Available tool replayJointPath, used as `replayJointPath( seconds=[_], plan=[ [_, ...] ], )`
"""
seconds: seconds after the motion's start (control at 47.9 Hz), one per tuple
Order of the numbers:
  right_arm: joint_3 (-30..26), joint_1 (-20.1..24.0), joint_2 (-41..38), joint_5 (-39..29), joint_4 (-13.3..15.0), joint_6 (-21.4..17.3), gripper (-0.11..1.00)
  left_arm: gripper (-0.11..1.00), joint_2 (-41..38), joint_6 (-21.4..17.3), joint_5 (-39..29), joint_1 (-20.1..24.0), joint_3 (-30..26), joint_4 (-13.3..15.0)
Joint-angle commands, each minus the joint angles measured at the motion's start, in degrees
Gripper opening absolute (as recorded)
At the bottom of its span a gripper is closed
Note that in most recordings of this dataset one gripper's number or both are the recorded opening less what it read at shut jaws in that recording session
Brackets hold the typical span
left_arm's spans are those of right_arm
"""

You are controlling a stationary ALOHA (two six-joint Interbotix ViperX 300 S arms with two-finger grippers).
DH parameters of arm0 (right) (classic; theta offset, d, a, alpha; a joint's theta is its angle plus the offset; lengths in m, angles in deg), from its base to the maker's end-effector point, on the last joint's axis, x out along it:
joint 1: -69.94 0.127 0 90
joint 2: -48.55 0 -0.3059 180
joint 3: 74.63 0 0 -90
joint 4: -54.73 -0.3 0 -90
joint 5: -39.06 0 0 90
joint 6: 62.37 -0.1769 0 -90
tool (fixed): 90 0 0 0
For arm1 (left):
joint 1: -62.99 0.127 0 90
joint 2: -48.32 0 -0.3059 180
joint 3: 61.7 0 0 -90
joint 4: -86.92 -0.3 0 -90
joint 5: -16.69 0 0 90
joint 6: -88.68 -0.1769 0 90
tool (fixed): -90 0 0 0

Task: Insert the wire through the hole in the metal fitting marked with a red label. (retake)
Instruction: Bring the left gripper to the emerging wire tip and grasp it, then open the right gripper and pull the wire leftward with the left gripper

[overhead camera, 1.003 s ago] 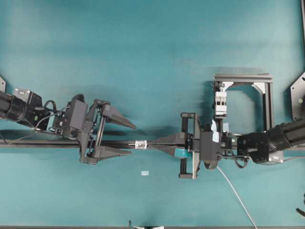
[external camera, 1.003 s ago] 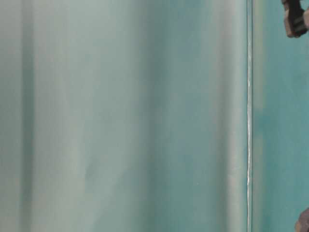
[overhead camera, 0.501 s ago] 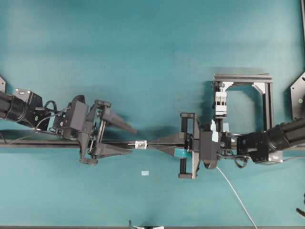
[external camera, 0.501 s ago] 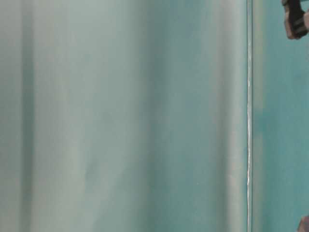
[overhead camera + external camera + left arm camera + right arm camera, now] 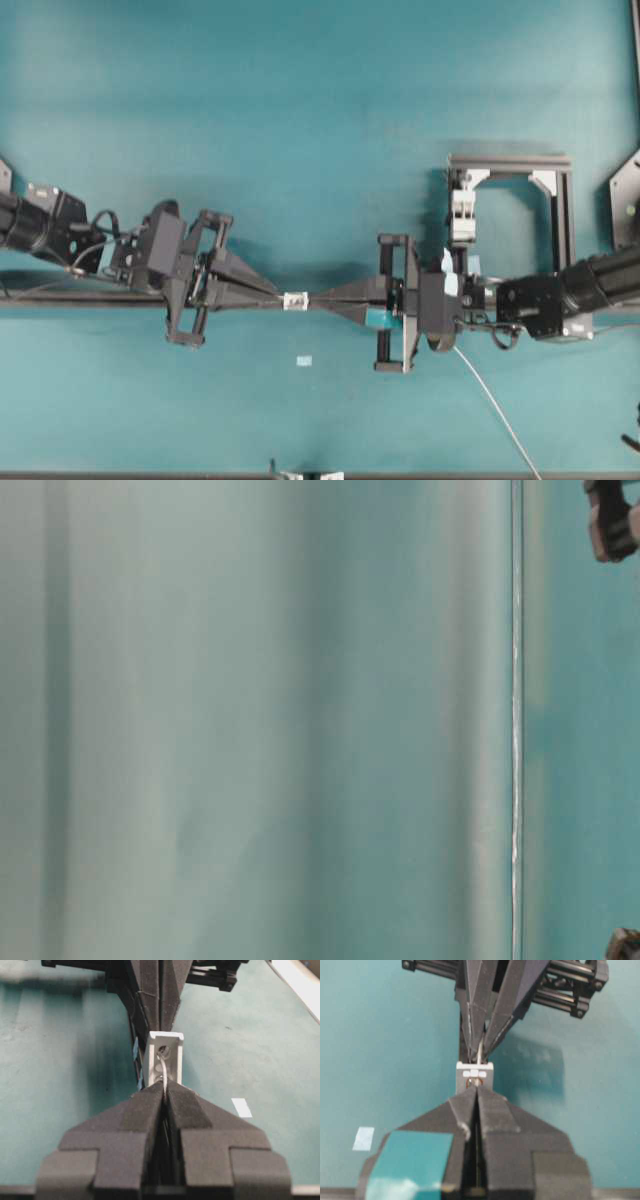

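Wire (image 5: 161,1067) is emerging from the hole (image 5: 163,1051) of the metal fitting (image 5: 164,1056), mid-table. Left gripper (image 5: 165,1091) is pinching the protruding tip; right gripper (image 5: 476,1091) is clamping the wire just behind the fitting. Likely next: steady pull leftward, keeping the fitting still.

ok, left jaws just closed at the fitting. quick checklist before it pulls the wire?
1. Left gripper shut on the wire: ok.
2. Wire passes through the hole of the metal fitting: ok, it leaves the hole on the left-wrist side.
3. Right gripper shut, tips against the fitting: ok.
4. Both grippers in line across the fitting, overhead: ok.
5. Wire slack trailing behind the right arm: ok.
6. Red label on the fitting: cannot tell.
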Motion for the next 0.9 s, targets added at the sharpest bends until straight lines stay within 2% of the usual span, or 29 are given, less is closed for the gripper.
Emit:
replayJointPath(
  seconds=[0.0,0.794,0.878],
  plan=[
    [-0.5,-0.2,0.7,0.0,0.1,0.1,0.02,-0.10,1.4,-0.1,-0.2,0.0,-0.3,0.1],
    [-0.8,-0.5,0.9,-1.7,-0.4,-0.4,0.02,-0.10,1.4,-0.1,-0.7,-0.3,-0.4,0.0],
    [-0.5,-0.5,1.3,-1.9,-0.6,-0.4,0.11,-0.10,1.3,-0.1,-0.8,-0.4,-0.4,-0.1]
  ],
)
